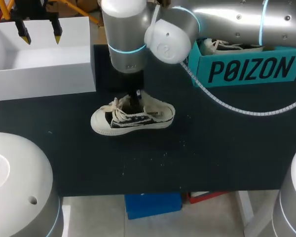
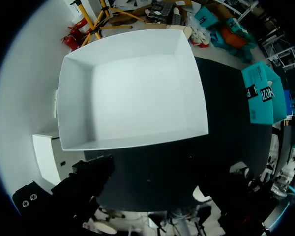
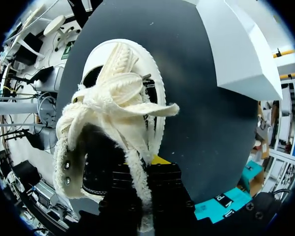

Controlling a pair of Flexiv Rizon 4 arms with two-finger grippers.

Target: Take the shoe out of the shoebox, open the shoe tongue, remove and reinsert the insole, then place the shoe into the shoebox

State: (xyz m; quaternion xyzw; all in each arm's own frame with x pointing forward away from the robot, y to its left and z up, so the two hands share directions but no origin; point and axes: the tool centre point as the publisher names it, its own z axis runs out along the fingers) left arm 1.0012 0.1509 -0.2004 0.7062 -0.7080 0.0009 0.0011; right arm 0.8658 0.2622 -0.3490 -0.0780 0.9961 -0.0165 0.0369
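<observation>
A cream and black sneaker hangs a little above the dark table in my right gripper, toe towards my left side. My right arm reaches past the middle, and its gripper points straight down into the shoe's opening. Seen from the right wrist, the shoe fills the space ahead, its fleecy tongue and laces pushed forward. The right gripper is shut on the fleecy collar. My left gripper hangs open over the empty white shoebox, holding nothing. The left wrist looks down into that box.
A teal box holding another shoe stands at the back right, behind my right arm. It also shows in the left wrist view as the teal box beyond the white one. Bare table lies in front of the sneaker.
</observation>
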